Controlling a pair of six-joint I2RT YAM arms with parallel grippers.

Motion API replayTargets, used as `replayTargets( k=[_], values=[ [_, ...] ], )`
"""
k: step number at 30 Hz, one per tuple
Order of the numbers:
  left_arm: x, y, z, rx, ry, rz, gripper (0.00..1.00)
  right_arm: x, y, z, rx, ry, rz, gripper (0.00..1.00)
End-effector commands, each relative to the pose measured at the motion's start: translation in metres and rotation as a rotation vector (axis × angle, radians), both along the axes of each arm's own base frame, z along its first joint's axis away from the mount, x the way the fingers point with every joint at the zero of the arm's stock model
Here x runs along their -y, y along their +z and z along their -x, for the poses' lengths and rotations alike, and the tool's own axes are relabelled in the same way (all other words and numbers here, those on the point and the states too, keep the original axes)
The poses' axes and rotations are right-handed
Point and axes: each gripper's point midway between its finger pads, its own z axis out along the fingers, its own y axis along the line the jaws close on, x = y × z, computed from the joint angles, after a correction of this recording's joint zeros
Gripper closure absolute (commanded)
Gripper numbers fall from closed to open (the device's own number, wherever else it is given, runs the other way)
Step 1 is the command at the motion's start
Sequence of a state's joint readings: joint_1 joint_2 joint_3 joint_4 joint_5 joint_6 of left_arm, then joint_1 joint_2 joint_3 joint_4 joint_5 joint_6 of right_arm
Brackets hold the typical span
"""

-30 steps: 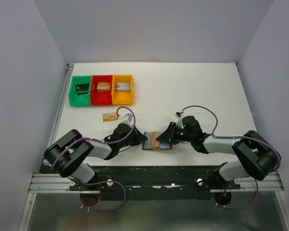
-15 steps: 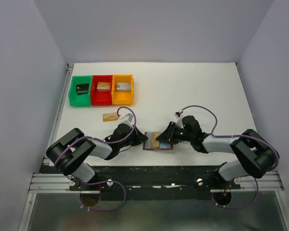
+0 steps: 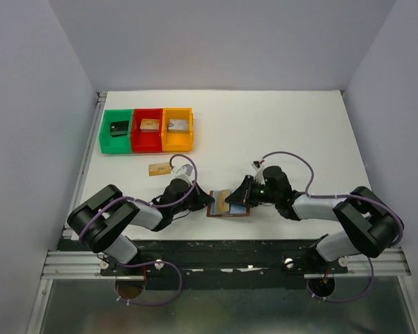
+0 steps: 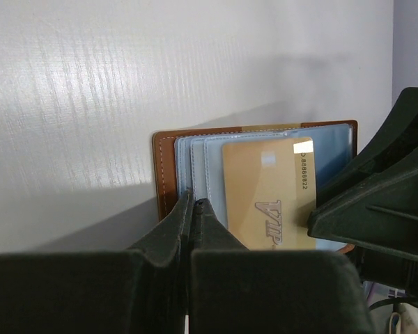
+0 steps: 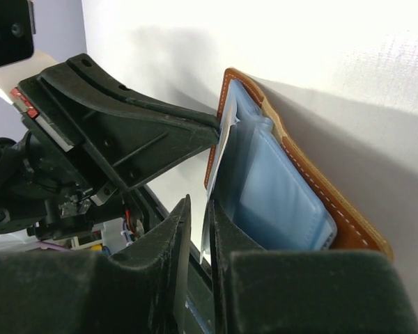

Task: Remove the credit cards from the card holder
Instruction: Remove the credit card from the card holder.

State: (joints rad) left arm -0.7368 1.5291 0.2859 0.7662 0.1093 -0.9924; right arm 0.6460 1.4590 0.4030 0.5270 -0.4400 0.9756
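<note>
The brown card holder [image 3: 231, 211] lies open near the front edge, between my two grippers. Its pale blue pockets [image 4: 195, 156] face up. A tan-gold credit card [image 4: 268, 202] marked VIP sticks partway out of a pocket. My left gripper [image 4: 193, 203] is shut, with its tips resting on the holder's left edge and nothing visible between them. My right gripper [image 5: 198, 202] reaches in from the right over the blue pocket [image 5: 285, 188]. Its jaws stand narrowly apart around the card's thin edge [image 5: 210, 233], with a gap on one side. Another tan-gold card [image 3: 157, 169] lies flat on the table.
Green [image 3: 104, 132], red [image 3: 137, 131] and orange [image 3: 168, 132] bins stand in a row at the back left, each with a small block inside. The table's front edge and the arm bases are just in front of the holder.
The right jaws have narrowed around the card's edge. The left gripper stays shut on the holder's left edge, and the holder has not shifted.
</note>
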Motion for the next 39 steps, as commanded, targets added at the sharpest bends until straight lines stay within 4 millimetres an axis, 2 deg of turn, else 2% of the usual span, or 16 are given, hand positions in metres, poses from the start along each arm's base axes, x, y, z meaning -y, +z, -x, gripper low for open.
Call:
replayTargets(
  k=[1, 20, 26, 39],
  values=[
    [-0.014, -0.036, 0.024, -0.110, -0.029, -0.099, 1.00, -0.004, 0.023, -0.008, 0.062, -0.005, -0.038, 0.79],
    [-0.018, -0.039, 0.024, -0.113, -0.021, -0.119, 1.00, 0.004, 0.026, -0.007, 0.076, -0.017, -0.016, 0.91],
    [-0.018, -0.039, 0.024, -0.112, -0.022, -0.125, 1.00, 0.007, 0.025, -0.007, 0.078, -0.020, -0.001, 1.00],
    [-0.016, -0.019, 0.019, -0.066, -0.026, -0.101, 1.00, 0.046, 0.004, 0.000, 0.047, -0.047, 0.256, 1.00]
  ],
)
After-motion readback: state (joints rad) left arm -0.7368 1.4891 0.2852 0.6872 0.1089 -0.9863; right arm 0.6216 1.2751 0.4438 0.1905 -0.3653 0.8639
